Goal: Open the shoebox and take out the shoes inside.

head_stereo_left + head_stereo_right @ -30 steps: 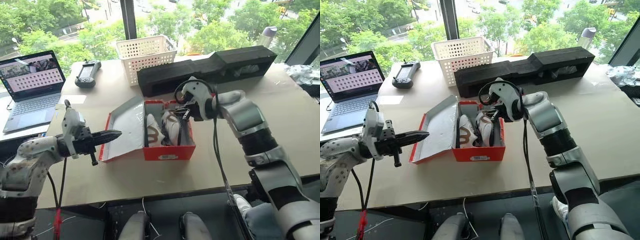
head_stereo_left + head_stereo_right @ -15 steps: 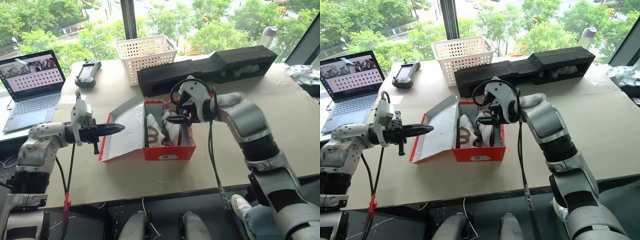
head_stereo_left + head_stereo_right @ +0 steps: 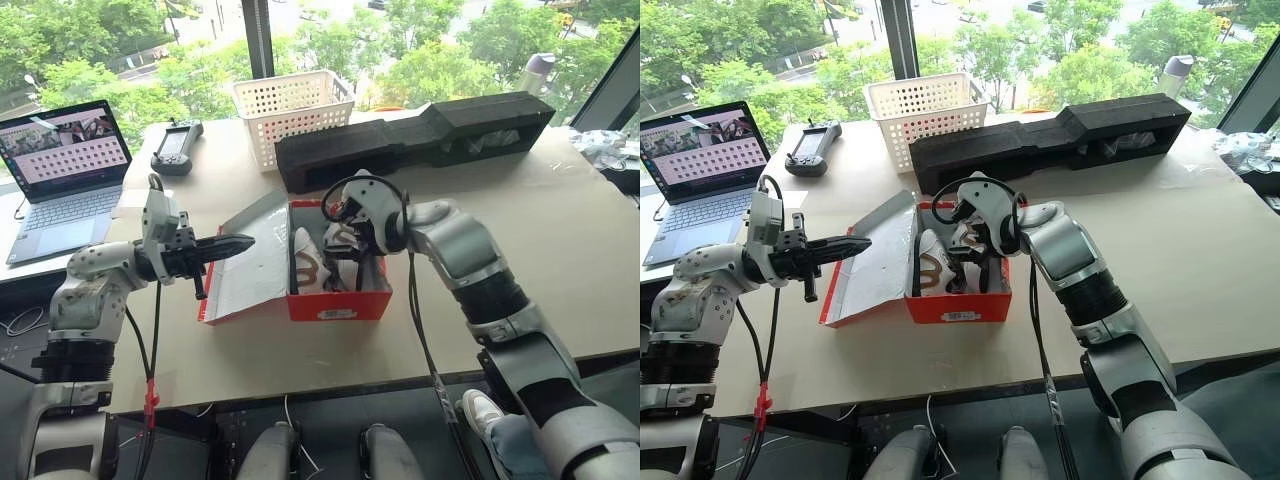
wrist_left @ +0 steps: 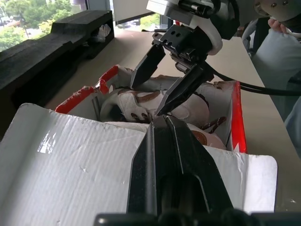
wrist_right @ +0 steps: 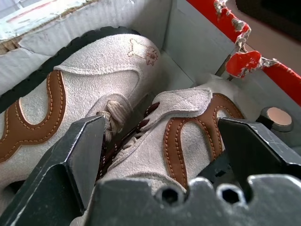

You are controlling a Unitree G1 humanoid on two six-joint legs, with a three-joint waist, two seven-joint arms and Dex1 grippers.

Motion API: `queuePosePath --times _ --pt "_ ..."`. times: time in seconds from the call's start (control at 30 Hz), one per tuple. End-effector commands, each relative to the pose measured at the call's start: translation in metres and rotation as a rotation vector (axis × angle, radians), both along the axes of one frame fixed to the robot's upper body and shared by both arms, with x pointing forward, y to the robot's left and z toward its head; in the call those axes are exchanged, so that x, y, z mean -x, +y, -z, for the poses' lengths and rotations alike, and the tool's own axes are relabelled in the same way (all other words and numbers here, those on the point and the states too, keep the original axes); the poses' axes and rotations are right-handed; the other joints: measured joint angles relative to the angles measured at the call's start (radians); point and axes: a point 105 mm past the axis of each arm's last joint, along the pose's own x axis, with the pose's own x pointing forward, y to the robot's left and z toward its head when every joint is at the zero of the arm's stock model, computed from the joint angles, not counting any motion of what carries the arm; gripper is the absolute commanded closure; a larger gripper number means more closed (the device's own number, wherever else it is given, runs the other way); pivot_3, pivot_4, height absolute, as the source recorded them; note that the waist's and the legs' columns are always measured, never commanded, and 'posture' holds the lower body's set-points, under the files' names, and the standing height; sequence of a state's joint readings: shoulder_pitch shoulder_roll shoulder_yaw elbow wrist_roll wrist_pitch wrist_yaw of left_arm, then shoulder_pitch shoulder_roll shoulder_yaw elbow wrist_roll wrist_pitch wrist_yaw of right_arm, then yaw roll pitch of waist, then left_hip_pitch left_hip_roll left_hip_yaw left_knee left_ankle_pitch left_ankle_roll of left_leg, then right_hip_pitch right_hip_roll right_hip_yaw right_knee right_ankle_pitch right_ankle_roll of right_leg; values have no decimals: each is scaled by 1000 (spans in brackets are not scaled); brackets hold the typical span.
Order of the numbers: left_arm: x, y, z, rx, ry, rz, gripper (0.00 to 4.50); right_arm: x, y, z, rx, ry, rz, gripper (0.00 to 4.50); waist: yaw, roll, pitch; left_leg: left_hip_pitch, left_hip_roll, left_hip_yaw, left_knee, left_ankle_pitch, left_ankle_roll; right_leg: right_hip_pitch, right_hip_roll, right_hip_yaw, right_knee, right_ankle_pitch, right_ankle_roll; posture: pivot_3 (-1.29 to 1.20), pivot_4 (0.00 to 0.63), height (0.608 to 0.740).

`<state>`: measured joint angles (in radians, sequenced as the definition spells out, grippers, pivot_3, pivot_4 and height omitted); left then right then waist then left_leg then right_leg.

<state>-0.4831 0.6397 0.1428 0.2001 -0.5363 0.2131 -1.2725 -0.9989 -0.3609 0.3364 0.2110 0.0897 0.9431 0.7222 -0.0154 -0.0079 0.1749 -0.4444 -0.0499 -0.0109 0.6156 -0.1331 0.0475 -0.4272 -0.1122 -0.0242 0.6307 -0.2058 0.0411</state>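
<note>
**Left eye view: red box lies open, right end effector spread over the shoes**

Left eye view shows the bright red rectangular cardboard shoebox (image 3: 338, 300) near the middle of the pale bench (image 3: 560, 250), its hinged lid (image 3: 252, 255) thrown back toward 9 o'clock with the white inner face up. Inside lie the pair of small off-white suede sneakers with brown trim and laces (image 3: 318, 262), side by side, filling most of the box.

The right end effector (image 3: 345, 247) reaches in from 3 o'clock and tips down into the box. Its two black fingers (image 5: 70, 155) stand spread wide, released, one on either side of the nearer shoe's lace area; the right wrist view does not show whether the pads touch the suede. The left wrist view shows those same fingers parted just above the shoes (image 4: 155, 101).

The left end effector (image 3: 240, 242) sits at 9 o'clock from the box, roughly level, pointing across the lid toward the shoes. Its fingers are clenched together on nothing, tips over the white lid near its hinge edge.

Behind the box, toward 12 o'clock, lies a long black foam block (image 3: 420, 135), with a white perforated plastic basket (image 3: 292, 110) just beside it toward 11 o'clock. At 10 o'clock stand an open grey laptop (image 3: 62, 175) and a dark handheld controller (image 3: 176, 146).
</note>
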Motion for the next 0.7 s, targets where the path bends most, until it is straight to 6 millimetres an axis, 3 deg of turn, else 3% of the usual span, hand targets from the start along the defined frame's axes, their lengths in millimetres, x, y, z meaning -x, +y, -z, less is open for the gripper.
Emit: queuePosePath --times 0.03,0.27,0.53,0.63,0.7 --pt "1 -1 6 40 -33 -31 4500 -7 -1 -7 -7 -33 28 17 0 0 0 0 0 0 0 0 0 0 0 0 0 0 0 0 150 737" --pt "-2 -8 19 69 -21 -50 4500 -10 -11 22 210 -74 40 17 1 -1 -1 4 0 0 1 0 0 4 0 0 0 0 0 0 150 737" --pt "-3 -10 19 67 -23 -52 4500 -10 -4 31 236 -70 27 17 1 -5 -4 5 0 0 1 -1 -1 4 0 0 0 1 1 0 150 737" --pt "-3 -10 18 65 -26 -51 4500 -12 -5 33 248 -75 39 566 1 -5 -4 5 0 0 1 -1 -2 4 0 0 0 1 1 0 150 737" --pt "-3 -11 18 62 -26 -48 4500 -13 -6 36 253 -72 43 1310 0 -5 -4 5 0 0 1 -2 -4 4 0 0 0 1 1 0 150 737"
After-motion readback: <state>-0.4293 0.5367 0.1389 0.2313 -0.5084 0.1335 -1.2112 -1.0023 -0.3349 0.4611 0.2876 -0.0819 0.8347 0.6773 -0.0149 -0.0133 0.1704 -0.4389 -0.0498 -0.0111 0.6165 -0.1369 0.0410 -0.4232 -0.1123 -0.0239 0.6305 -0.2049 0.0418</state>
